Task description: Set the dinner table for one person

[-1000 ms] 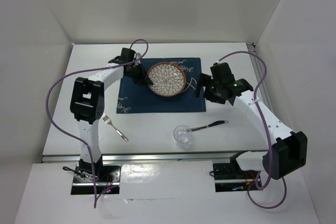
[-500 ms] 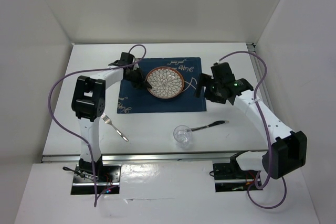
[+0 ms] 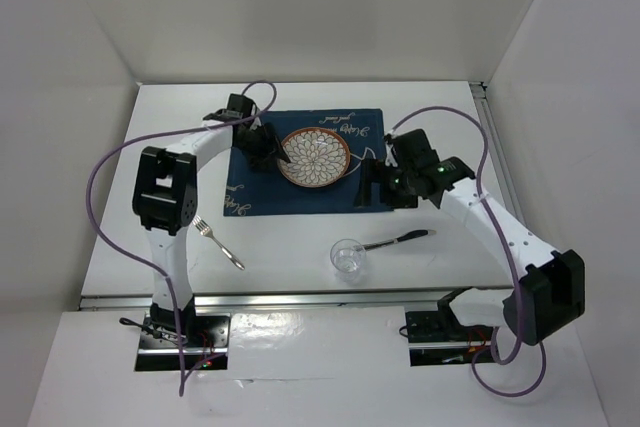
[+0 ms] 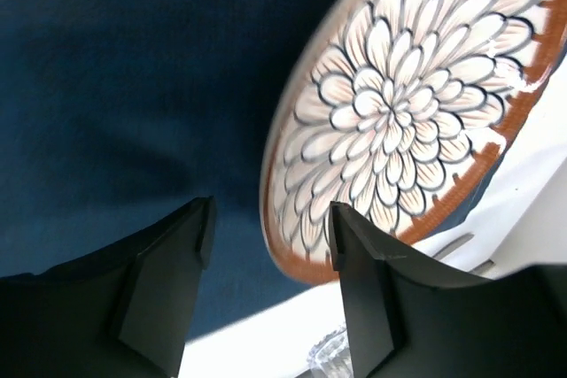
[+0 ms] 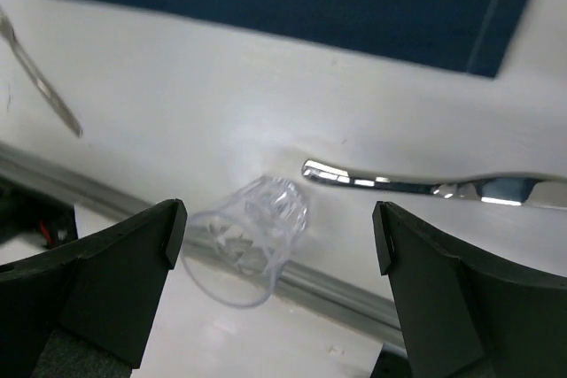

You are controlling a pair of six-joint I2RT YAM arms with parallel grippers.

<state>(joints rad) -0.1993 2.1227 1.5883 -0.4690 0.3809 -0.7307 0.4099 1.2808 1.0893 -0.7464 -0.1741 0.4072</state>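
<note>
A brown-rimmed plate point(image 3: 314, 157) with a white petal pattern lies on the navy cloth point(image 3: 250, 192) on the dinner table point(image 3: 280, 247). My left gripper point(image 3: 272, 150) stands open at the plate's left rim. In the left wrist view the plate point(image 4: 399, 104) has its rim in the gap of that gripper point(image 4: 270, 227), clear of both fingers. My right gripper point(image 3: 366, 187) is open at the cloth's right edge, above the table. In its own view the right gripper point(image 5: 279, 223) frames a clear glass point(image 5: 252, 241) below it, untouched.
A silver utensil point(image 3: 400, 240) lies right of the glass point(image 3: 348, 257). A fork point(image 3: 218, 243) rests near the left arm's base. The aluminium rail point(image 5: 337, 294) runs along the near table edge. White walls enclose the table on three sides.
My left gripper has opened and let go of the plate's rim after shifting the plate slightly left. My right arm has swung left and nearer, toward the glass.
</note>
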